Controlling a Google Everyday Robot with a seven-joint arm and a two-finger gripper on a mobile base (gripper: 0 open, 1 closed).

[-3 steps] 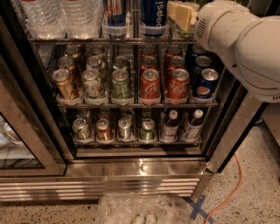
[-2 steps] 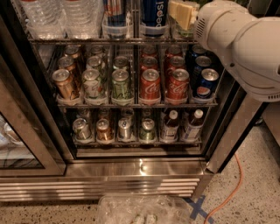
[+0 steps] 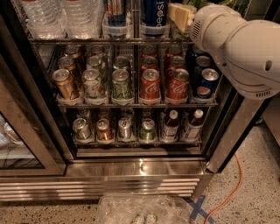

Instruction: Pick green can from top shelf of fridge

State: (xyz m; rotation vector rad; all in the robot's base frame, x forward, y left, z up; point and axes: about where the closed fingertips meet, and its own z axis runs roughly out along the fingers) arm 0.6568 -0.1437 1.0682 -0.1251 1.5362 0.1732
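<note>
Hand [image 3: 180, 15], a cream block at the end of the big white arm [image 3: 236, 48], sits level with the top shelf [image 3: 87, 40], just right of the tall Pepsi can [image 3: 154, 13]. Whether it is wide, narrow or holding anything cannot be told.

Of the green can [image 3: 200, 3] only a sliver of bright green shows at the top edge, just right of the hand and beyond the arm, at the right end of the top shelf. The arm hides its body, so its long axis and which way it points cannot be told.

The top shelf is a silver wire rack with a front rail. Water bottles [image 3: 61, 15] stand at its left, and the Pepsi can stands in a clear tub [image 3: 117, 30] row at its middle.

On the rack below, short cans stand upright in lanes: a gold can [image 3: 64, 83] at the left, pale green cans [image 3: 120, 84], red Coke cans [image 3: 150, 86], then short Pepsi cans [image 3: 205, 85] at the right. The lowest rack holds more cans and two bottles [image 3: 169, 124].

The fridge [image 3: 144, 168] is stainless steel with a ribbed grille [image 3: 96, 189] along its base and a glass door [image 3: 17, 148] at the left. The floor [image 3: 258, 175] is speckled stone. On it lie an orange cable [image 3: 229, 190], a blue tape cross [image 3: 199, 208] and, nearest, a clear plastic bag [image 3: 144, 211].
</note>
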